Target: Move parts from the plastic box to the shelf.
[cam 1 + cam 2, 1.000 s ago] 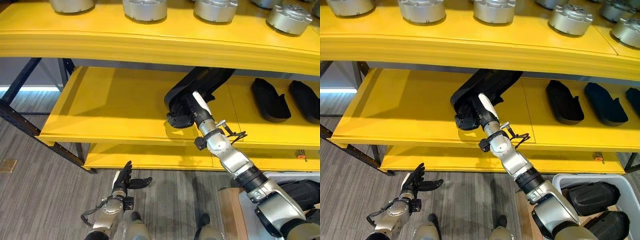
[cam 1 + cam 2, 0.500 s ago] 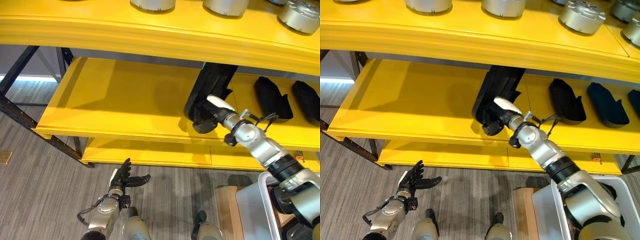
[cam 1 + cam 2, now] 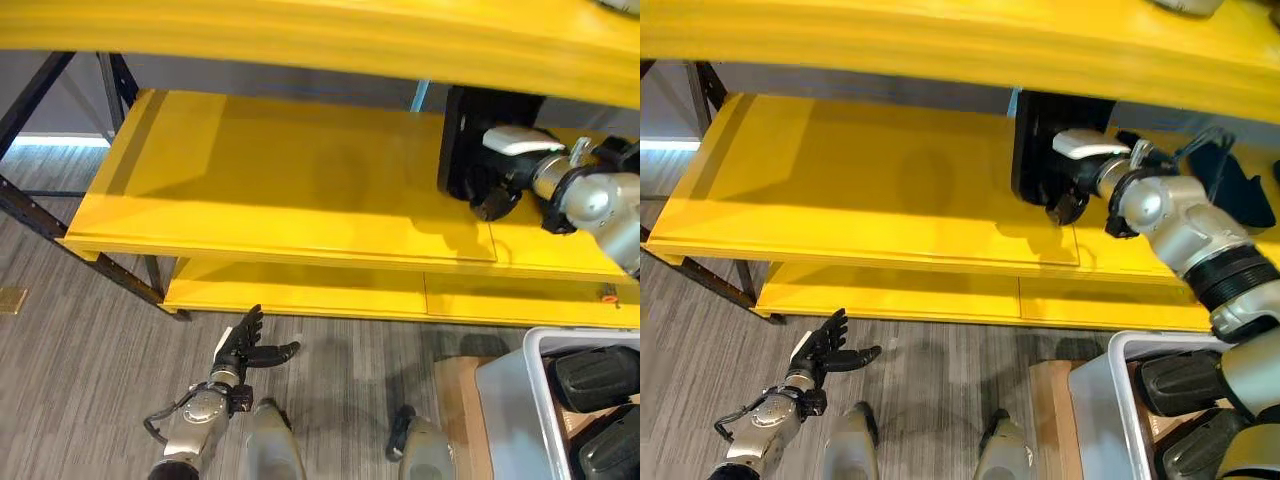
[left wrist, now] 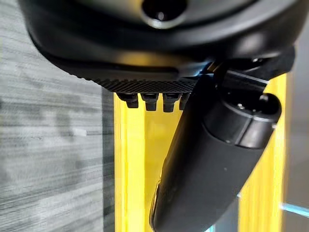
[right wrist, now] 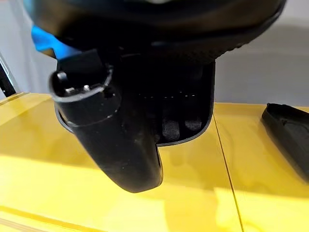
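Rightward along the middle shelf [image 3: 270, 190] since a second ago: the right hand [image 3: 1080, 180] and its black part [image 3: 1040, 150].
Fingers curl round the part, which is held upright above the shelf board; broad bare yellow board lies to its left. No writing is legible. The left hand [image 3: 245, 350] hangs spread above the floor; the plastic box [image 3: 1110, 400] holds more parts.

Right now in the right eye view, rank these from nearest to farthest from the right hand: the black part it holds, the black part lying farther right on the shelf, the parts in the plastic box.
1. Held black part, in the right hand.
2. Black shelf part, to the right.
3. Boxed black parts, lower right, in the grey plastic box.
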Controlling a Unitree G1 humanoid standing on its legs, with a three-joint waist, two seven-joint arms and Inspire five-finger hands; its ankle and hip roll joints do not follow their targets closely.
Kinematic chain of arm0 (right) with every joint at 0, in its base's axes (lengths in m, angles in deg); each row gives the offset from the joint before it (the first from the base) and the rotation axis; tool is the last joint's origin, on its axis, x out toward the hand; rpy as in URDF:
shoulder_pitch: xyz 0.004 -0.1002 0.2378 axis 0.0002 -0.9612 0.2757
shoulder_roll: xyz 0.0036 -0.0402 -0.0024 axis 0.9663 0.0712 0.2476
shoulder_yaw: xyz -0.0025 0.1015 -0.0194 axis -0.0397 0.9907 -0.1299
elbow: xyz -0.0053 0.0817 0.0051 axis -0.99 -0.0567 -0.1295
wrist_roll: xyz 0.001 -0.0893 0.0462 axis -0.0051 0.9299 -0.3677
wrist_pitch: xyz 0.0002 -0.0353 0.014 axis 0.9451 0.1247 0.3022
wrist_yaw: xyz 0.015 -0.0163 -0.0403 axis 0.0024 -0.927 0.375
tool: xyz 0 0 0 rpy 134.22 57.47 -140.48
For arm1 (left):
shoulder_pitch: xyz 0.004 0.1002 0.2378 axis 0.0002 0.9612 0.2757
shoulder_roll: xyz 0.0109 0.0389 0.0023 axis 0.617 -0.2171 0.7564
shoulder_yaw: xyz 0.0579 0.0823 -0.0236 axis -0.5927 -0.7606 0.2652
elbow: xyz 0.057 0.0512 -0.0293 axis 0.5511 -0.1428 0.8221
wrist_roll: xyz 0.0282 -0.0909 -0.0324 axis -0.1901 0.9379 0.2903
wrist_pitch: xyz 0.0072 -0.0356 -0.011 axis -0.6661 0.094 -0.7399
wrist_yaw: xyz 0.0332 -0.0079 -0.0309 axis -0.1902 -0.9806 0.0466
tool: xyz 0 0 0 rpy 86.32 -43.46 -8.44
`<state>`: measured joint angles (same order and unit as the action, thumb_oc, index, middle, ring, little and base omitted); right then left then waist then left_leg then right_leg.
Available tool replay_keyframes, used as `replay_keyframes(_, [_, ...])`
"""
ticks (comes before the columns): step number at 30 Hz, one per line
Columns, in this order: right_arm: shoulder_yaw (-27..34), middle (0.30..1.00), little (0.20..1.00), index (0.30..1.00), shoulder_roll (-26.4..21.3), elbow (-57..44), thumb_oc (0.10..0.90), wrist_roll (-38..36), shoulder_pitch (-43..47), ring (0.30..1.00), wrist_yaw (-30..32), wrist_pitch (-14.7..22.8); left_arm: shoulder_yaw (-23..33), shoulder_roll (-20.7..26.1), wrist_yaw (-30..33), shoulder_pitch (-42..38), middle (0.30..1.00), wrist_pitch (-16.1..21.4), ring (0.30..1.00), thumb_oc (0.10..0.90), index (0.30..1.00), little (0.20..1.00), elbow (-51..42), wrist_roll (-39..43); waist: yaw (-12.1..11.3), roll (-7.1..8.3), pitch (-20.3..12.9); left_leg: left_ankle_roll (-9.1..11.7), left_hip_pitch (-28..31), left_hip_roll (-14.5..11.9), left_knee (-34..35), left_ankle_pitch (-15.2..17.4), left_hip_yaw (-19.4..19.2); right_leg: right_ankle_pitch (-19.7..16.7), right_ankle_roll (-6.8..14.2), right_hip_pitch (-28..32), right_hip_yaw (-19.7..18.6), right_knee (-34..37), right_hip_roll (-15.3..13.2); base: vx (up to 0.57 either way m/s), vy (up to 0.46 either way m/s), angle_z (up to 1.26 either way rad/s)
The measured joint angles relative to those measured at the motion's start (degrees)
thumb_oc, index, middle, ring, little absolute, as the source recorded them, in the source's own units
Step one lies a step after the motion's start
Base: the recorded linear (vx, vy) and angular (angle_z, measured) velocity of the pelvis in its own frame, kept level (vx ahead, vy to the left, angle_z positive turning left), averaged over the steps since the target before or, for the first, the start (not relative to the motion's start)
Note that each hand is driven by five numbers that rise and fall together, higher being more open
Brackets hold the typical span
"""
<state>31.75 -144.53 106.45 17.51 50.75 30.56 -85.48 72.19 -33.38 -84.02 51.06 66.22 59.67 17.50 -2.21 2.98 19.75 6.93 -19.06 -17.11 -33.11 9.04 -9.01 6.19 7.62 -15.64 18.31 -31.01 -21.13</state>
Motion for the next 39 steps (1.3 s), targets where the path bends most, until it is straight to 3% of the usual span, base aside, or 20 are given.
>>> replay_keyframes(13, [-2.5, 0.300, 0.300, 0.300, -1.1, 0.8, 0.400, -4.0, 0.6, 0.300, -2.7, 0.8, -0.1, 0.0, -1.2, 0.4, 1.000, 0.1, 1.000, 0.900, 1.000, 1.000, -0.6, 2.2, -2.3, -0.45, 0.1, -0.6, -5.6, -0.4, -6.0, 2.4, 0.8, 1.3, 0.3, -4.9, -1.1, -4.4, -1.2, 0.00, -0.004, 0.00])
replay_keyframes(31, [-2.6, 0.300, 0.300, 0.300, 4.0, 7.6, 0.400, -5.0, 0.9, 0.300, -2.9, 0.8, -0.3, 0.2, -1.1, -0.1, 1.000, 0.5, 1.000, 0.900, 1.000, 1.000, -0.7, 2.9, -4.6, -1.08, 0.3, -0.7, -8.4, 2.0, -7.1, 2.6, 2.6, 2.6, 0.7, -5.9, 0.0, -6.3, -3.5, 0.00, -0.007, 0.07])
replay_keyframes(39, [-2.6, 0.300, 0.300, 0.300, 4.6, 14.2, 0.400, -5.0, 2.8, 0.300, -2.9, 0.4, -0.1, 0.3, -1.1, -0.3, 1.000, 0.6, 1.000, 0.900, 1.000, 1.000, -1.1, 3.0, -5.7, -2.66, 0.9, -0.9, -9.9, 2.3, -7.8, 2.7, 3.2, 3.1, 1.1, -7.0, 0.5, -7.5, -4.1, -0.01, -0.003, 0.03])
